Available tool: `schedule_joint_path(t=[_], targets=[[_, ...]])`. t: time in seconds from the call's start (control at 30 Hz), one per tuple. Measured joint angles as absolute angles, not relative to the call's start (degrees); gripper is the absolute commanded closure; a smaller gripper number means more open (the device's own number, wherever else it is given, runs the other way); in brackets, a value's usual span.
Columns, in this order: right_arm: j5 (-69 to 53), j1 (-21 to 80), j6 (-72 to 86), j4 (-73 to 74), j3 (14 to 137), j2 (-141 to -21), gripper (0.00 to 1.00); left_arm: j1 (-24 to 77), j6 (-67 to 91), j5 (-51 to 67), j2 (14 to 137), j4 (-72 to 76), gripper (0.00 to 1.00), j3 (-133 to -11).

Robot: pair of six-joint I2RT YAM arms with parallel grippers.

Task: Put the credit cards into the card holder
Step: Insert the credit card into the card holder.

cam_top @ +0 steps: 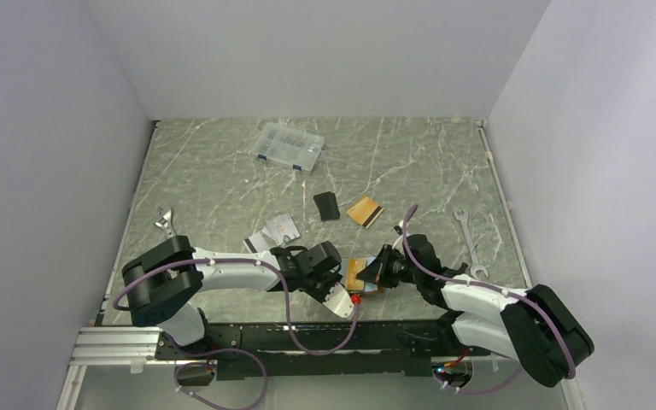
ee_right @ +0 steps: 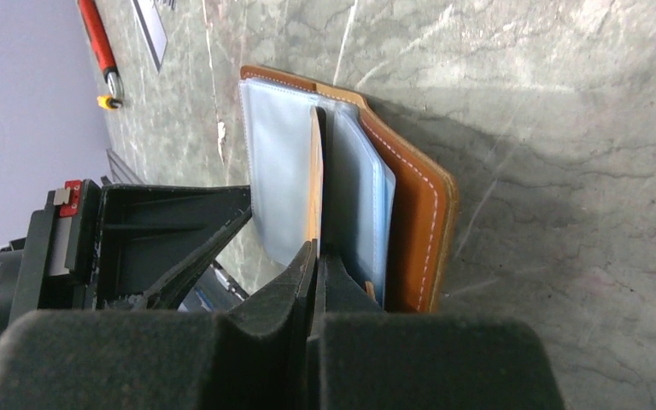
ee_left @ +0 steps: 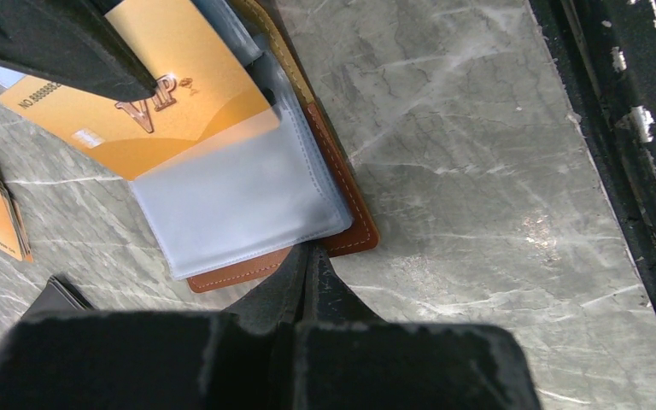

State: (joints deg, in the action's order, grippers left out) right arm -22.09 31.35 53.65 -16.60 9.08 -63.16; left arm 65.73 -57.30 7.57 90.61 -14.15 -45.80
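The right claw [ee_right: 317,256] was clenched on an orange card [ee_right: 315,171], held edge-on with its far end in among the clear sleeves [ee_right: 278,154] of the card holder [ee_right: 418,213]. The left claw [ee_left: 309,269] pinched that holder's near edge. The holder lay open on the table [ee_left: 478,171], close to the arms' bases. Further back lay a second orange card [cam_top: 365,211] and the silver cards [cam_top: 275,231], well apart from the holder.

Left end effector [ee_left: 308,253] and right [ee_right: 317,248] closed
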Motion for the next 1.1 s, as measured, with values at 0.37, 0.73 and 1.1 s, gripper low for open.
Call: schedule_joint_path(t=[0.37,0.73,1.1], targets=[[-21.9,31.7,54.7,-16.8,7.7,-61.7,1.0,65.7,-57.3,7.6,90.7,-14.4,1.0,-46.0],[-21.2,32.0,54.8,-14.8,9.1,-63.2,1.0,65.7,-57.3,7.6,90.7,-14.5,1.0,-46.0],[-21.9,33.3,54.4,-17.7,10.9,-68.2,1.0,65.7,-57.3,7.6,90.7,-14.5,1.0,-46.0]])
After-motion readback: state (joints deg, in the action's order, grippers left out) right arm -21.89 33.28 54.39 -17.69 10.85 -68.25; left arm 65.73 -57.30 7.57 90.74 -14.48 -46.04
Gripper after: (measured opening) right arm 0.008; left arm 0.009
